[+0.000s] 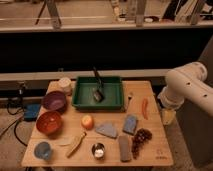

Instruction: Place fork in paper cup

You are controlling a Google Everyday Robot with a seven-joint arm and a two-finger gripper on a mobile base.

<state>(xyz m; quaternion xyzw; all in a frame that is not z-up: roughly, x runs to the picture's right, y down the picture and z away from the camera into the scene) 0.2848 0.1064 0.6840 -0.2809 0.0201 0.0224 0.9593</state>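
Observation:
The fork [129, 100] is a thin pale utensil lying on the wooden table [150, 155], just right of the green tray and left of the red-orange pepper [145, 107]. The paper cup [65, 84] stands upright at the table's back left, beside the tray's left wall. My white arm [186, 84] comes in from the right. My gripper [168, 116] hangs pointing down just past the table's right edge, right of the pepper, apart from the fork and far from the cup.
A green tray [80, 102] holds a black-handled spatula [97, 85]. On the left stand a purple bowl [54, 100], a red bowl [49, 122] and a light-blue cup [43, 150]. Nearer the front are an orange fruit [87, 121], a banana-like piece [75, 144], a metal cup [98, 150], sponges [130, 124] and grapes [141, 140].

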